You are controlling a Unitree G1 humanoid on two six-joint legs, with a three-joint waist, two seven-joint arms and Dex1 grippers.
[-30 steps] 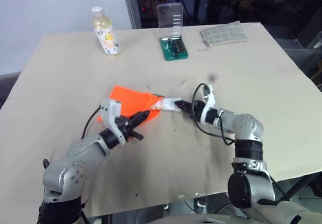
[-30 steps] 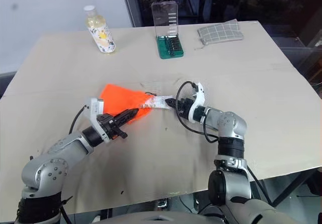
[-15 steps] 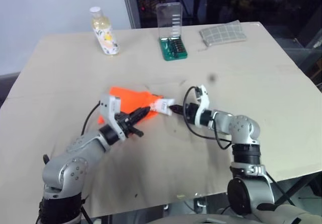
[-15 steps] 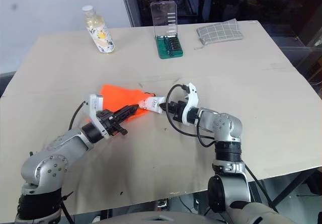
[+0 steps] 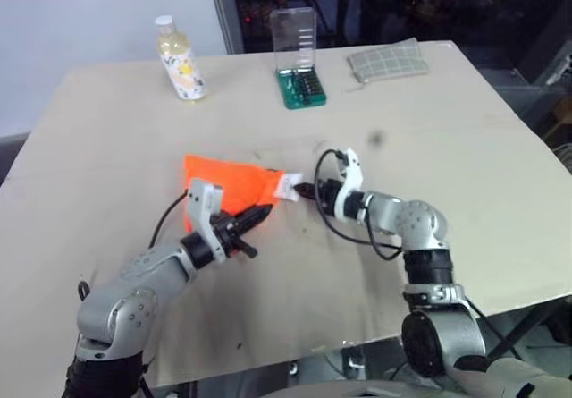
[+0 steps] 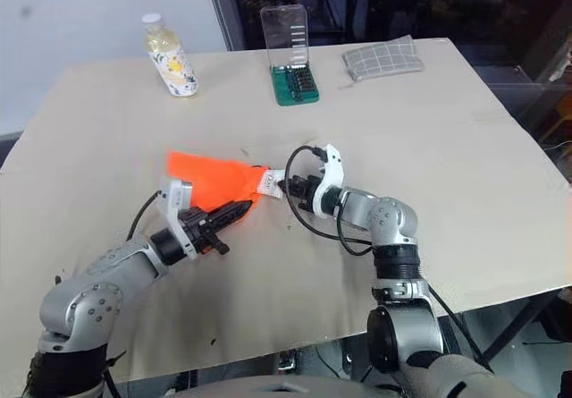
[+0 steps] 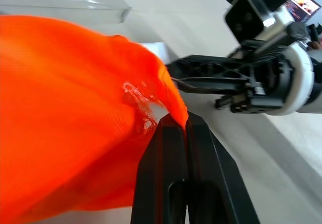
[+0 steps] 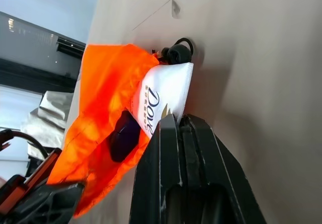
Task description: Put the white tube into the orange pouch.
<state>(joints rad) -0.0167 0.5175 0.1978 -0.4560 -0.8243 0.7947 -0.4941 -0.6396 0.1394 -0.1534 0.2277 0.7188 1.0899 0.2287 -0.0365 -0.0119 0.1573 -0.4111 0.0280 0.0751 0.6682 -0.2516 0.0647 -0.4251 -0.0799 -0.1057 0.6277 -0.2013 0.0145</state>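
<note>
Pointing along its long axis into the pouch [image 6: 214, 179] mouth, the tube [image 8: 162, 101] is lying half inside, right pincer [image 6: 288, 184] clamping its crimped end; left pincer [image 7: 174, 128] is pinching the pouch rim.

We see a beige tabletop [image 5: 107, 139], scuffed with dark marks. On it at the far edge: a clear bottle [image 5: 179, 59] of yellowish liquid with white cap, a green bit set case [image 5: 300, 85] with its clear lid standing up, a grey checked pouch [image 5: 388, 61]. Mid-tabletop lies the orange pouch [image 5: 223, 182], partly lifted at its mouth.
</note>
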